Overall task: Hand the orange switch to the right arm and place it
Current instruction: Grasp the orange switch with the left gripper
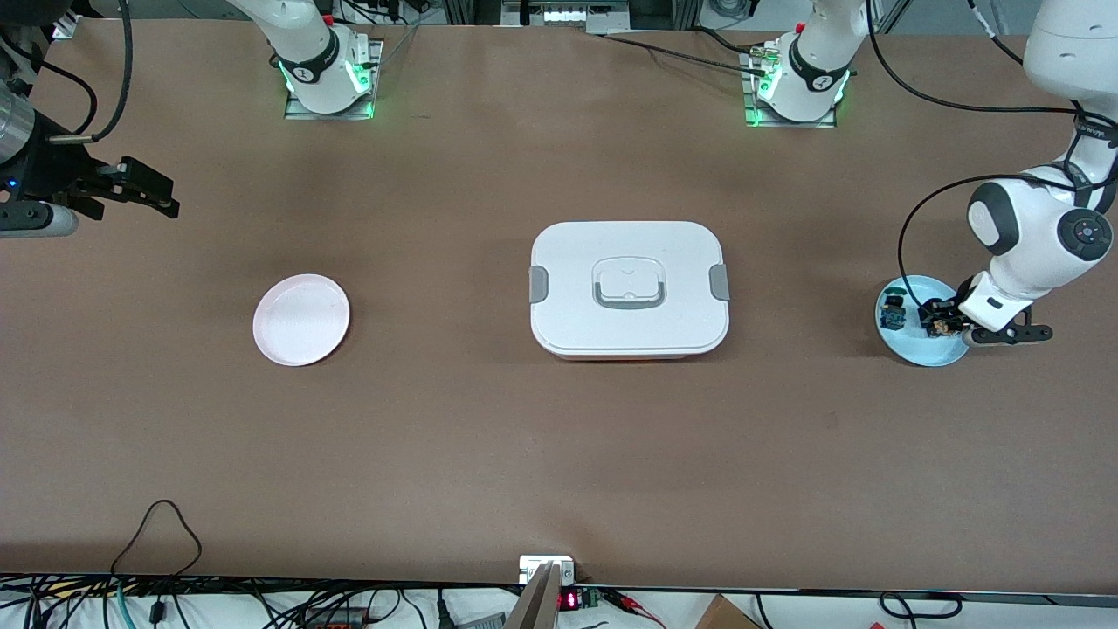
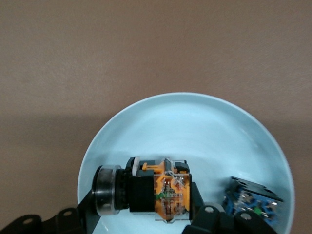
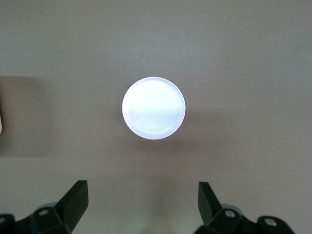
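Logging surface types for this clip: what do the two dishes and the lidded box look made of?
The light blue dish under the left gripper looks like glossy plastic or glazed ceramic, with soft highlights on its rim. The pink dish looks like matte plastic with a thin, even rim. The white box seems semi-matte moulded plastic with grey clips, probably plastic too.

The orange switch [image 2: 146, 191] looks like glossy plastic on a smooth, glazed light-blue plate [image 2: 195, 126]; the table [image 1: 559, 454] is matt brown.

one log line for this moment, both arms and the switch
left gripper: around orange switch in blue plate | right gripper: open, waiting above table near pink plate | transfer: not yet done
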Controlling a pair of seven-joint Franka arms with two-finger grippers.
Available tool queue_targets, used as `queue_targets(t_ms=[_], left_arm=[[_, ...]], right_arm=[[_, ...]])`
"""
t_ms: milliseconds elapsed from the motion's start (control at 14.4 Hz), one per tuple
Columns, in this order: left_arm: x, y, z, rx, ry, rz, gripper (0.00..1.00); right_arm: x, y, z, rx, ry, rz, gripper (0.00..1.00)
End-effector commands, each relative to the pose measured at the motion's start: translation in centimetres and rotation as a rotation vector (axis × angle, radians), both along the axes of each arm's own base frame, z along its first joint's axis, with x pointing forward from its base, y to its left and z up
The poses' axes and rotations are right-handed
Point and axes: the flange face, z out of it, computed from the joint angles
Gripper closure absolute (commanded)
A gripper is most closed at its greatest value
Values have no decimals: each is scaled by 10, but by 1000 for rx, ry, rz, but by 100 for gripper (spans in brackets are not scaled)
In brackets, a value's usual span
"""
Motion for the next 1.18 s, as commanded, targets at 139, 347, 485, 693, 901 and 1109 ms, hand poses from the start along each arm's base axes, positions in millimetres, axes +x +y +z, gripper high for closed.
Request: queue_targets(t_ms=[139, 347, 485, 693, 901, 1109], left_arm=[[29, -16, 75, -35, 141, -38, 76], [37, -24, 97, -62, 239, -58, 79], [30, -43, 100, -124, 388, -108, 83], [31, -64, 101, -156, 425, -137, 90], [36, -100, 104, -250, 419, -229, 92], [39, -118, 106, -490, 304, -576, 97]], right_arm=[[-1, 0, 5, -8, 1, 0, 0], [-1, 0, 5, -4, 2, -8, 0], [-1, 0, 4, -5, 3, -10, 0], [4, -3, -1, -11, -2, -16, 0], [5, -7, -4, -3, 8, -27, 0], [7, -2, -9, -3, 20, -22, 0]])
